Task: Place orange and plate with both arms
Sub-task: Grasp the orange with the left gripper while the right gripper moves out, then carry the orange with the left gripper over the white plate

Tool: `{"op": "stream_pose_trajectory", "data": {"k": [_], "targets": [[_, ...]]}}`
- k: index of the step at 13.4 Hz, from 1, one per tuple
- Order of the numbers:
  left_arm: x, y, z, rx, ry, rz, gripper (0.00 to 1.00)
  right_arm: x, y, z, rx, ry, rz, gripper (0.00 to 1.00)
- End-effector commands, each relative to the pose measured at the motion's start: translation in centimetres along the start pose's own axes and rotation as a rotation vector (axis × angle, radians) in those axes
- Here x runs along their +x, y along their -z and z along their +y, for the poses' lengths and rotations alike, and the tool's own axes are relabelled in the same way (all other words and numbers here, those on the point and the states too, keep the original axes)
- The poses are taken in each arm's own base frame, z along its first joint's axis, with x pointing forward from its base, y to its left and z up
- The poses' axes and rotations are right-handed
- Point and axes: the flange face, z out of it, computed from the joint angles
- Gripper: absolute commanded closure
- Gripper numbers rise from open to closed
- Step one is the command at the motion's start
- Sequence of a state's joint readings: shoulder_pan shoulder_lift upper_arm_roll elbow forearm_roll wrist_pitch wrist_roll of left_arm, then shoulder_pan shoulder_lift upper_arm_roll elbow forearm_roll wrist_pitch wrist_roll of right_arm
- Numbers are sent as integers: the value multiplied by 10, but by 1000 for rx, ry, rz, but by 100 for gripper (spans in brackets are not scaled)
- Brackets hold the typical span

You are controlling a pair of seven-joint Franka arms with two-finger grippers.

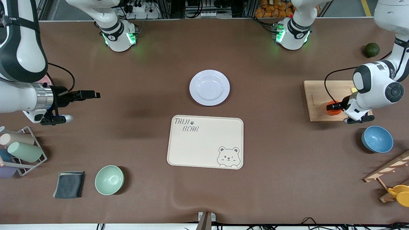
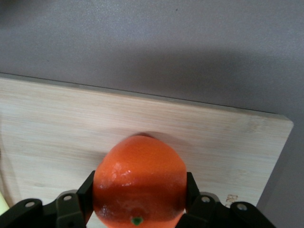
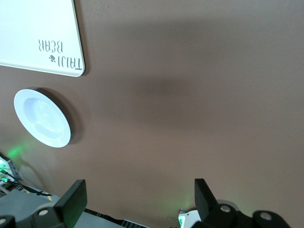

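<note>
The orange (image 1: 334,108) sits on the wooden cutting board (image 1: 314,100) toward the left arm's end of the table. My left gripper (image 1: 336,106) is closing on the orange (image 2: 139,180), a finger on each side of it, down at the board (image 2: 57,128). The pale lavender-white plate (image 1: 209,87) lies mid-table, just farther from the front camera than the cream bear tray (image 1: 205,141); it also shows in the right wrist view (image 3: 42,118). My right gripper (image 1: 92,95) is open and empty, up over bare table toward the right arm's end.
A blue bowl (image 1: 377,139) stands beside the board, nearer the front camera. A dark green fruit (image 1: 371,49) lies farther back. A green bowl (image 1: 109,180), a grey cloth (image 1: 69,184) and a cup rack (image 1: 20,150) are at the right arm's end. A wooden stand (image 1: 388,172) holds a yellow cup.
</note>
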State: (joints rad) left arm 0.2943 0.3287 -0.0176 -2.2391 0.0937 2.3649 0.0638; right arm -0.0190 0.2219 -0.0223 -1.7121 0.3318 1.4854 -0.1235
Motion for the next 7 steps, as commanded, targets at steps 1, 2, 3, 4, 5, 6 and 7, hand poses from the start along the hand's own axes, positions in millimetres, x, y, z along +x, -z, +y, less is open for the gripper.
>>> {"op": "stream_pose_trajectory", "data": {"k": [1, 2, 3, 4, 5, 6, 7], "targets": [[9, 10, 2, 14, -69, 21, 74, 0, -7, 3, 40, -15, -4, 0], [11, 25, 12, 15, -88, 23, 74, 0, -10, 5, 52, -18, -2, 0], [16, 41, 28, 13, -123, 6, 74, 1, -12, 5, 70, -19, -3, 0], [24, 61, 42, 6, -143, -13, 74, 2, -14, 5, 73, -21, -1, 0], [32, 79, 64, 0, -172, -28, 74, 2, -15, 6, 73, -22, -1, 0], [36, 95, 96, -9, -205, -25, 73, 4, -17, 7, 81, -22, -7, 0], [37, 110, 128, -31, -213, -16, 73, 5, -19, 7, 92, -22, -11, 0]]}}
